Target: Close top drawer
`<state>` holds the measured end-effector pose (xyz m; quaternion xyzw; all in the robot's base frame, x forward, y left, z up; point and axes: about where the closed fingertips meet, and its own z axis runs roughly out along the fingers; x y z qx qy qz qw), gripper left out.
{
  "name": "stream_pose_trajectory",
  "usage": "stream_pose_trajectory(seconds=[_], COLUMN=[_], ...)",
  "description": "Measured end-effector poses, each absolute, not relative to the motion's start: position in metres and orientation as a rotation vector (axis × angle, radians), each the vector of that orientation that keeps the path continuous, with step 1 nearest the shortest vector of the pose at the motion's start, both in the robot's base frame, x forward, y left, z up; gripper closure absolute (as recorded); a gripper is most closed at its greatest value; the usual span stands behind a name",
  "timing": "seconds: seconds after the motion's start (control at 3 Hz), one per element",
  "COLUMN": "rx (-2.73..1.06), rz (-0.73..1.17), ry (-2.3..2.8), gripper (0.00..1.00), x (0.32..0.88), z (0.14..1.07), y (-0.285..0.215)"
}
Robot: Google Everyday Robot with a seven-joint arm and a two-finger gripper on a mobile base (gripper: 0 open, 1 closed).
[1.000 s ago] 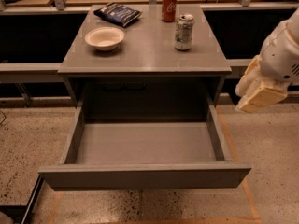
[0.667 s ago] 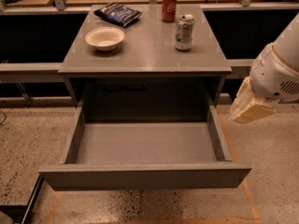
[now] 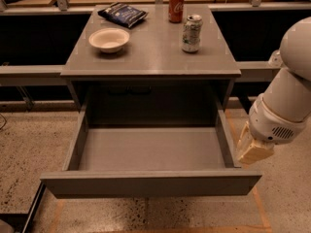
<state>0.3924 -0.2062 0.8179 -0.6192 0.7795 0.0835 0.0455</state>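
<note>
The top drawer (image 3: 150, 182) is a wide, shallow matte-grey drawer, pulled fully out of the grey cabinet toward the camera. Its inside is empty and its flat, handleless front panel runs across the bottom of the view. The gripper (image 3: 253, 150) hangs from the white arm (image 3: 291, 91) at the right. It sits just outside the drawer's right side wall, near the front right corner, a little above the front panel.
On the cabinet top (image 3: 150, 57) stand a white bowl (image 3: 109, 39), a dark snack bag (image 3: 122, 14), a red can (image 3: 176, 6) and a silver can (image 3: 192, 33). Speckled floor lies on both sides. A rail (image 3: 29, 72) runs behind the cabinet.
The arm and gripper have moved down and toward the camera along the drawer's right side, closer to its front corner. The drawer has not moved.
</note>
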Motion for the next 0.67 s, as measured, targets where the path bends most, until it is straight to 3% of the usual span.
stream_pose_trajectory(seconds=[0.67], rx=[-1.918], rz=[0.181], ry=[2.348], gripper=[1.00], x=[0.4025], z=[0.8189], y=[-0.1953])
